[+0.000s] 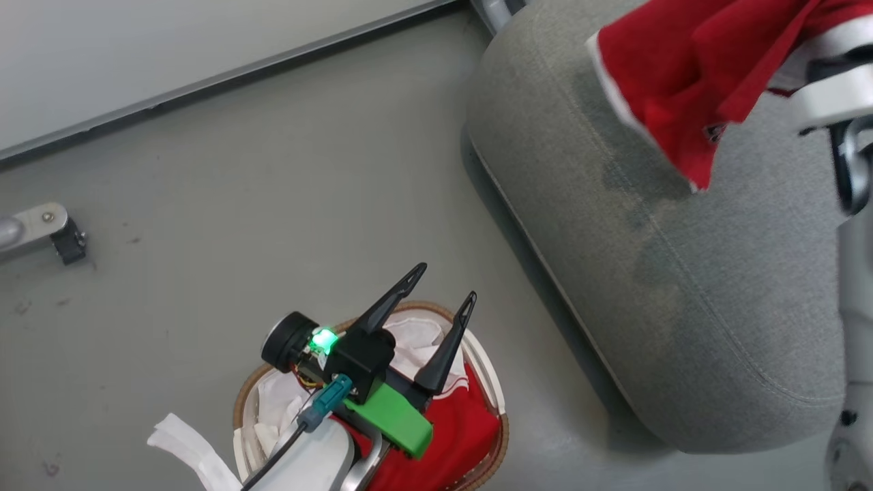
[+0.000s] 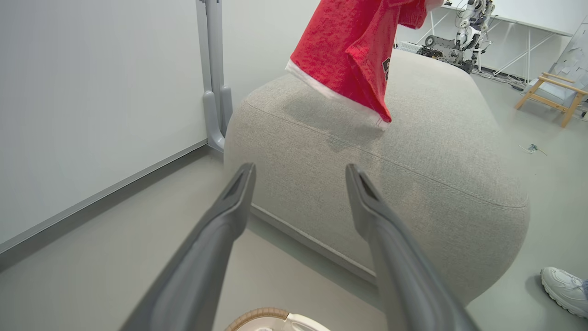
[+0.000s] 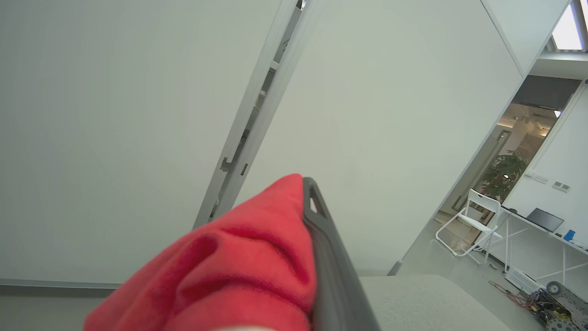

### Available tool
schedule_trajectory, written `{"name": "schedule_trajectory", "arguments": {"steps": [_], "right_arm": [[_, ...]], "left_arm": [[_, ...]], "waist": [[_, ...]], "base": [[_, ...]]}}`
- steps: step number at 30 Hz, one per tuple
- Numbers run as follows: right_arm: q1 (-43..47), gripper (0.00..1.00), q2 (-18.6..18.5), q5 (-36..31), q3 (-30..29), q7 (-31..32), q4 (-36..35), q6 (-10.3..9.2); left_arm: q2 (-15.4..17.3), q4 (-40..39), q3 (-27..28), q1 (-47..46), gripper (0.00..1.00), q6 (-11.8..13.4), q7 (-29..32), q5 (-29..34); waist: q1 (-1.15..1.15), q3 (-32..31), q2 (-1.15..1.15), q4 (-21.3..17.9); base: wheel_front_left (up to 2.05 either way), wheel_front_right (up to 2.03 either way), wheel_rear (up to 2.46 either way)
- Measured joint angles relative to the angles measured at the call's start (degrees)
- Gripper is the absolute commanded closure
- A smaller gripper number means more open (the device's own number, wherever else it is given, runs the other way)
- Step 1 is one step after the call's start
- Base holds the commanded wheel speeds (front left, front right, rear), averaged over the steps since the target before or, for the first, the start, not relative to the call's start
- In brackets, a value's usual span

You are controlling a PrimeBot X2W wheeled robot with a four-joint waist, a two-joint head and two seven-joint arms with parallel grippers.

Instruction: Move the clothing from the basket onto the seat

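floor (image 1: 273,204) lies smooth and grey between white wall (image 1: 136,54) and seat (image 1: 682,286)

Cropped by the head view's bottom edge and partly covered by the left arm's dark fingers (image 1: 443,354) and wrist: rounded tan-rimmed basket with white handles, likewise the crumpled red and white cloth (image 1: 470,429) inside. Cut off at the top edge: hanging bright red garment with white trim (image 1: 682,75). Too small and folded to read: dark printed mark (image 2: 385,69). Buried under red fabric in the right wrist view: one of the right arm's long dark fingers (image 3: 328,257). Sliced by the right edge: white shoe (image 2: 565,289).
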Motion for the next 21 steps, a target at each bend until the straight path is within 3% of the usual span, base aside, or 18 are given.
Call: {"name": "schedule_trajectory", "arguments": {"steps": [7,12,16,21], "right_arm": [[-13.46,1.00,-7.43,-1.74,-7.30,0.00,7.62,0.00],[-16.90,1.00,-10.57,-3.81,-12.63,0.00,10.70,0.00],[-15.74,1.00,-10.62,-4.89,-14.55,0.00,12.29,0.00],[-10.62,1.00,-7.73,-6.09,-16.13,0.01,14.68,0.00]], "left_arm": [[0.98,-2.87,-0.30,-2.95,0.00,0.00,-0.01,1.10],[1.22,-4.46,-0.89,-4.33,0.00,0.00,-0.01,2.03],[1.51,-5.11,-1.01,-4.75,0.00,0.00,0.00,3.22],[2.27,-5.76,-0.26,-4.85,0.00,0.03,-0.01,3.80]], "waist": [[0.00,5.92,0.00,3.33],[0.00,10.26,0.00,5.53],[0.00,13.52,0.00,7.26],[0.01,16.99,0.00,8.61]], "base": [[0.00,0.00,0.00],[0.00,0.00,0.00],[0.00,0.00,0.00],[0.00,0.00,0.00]]}}
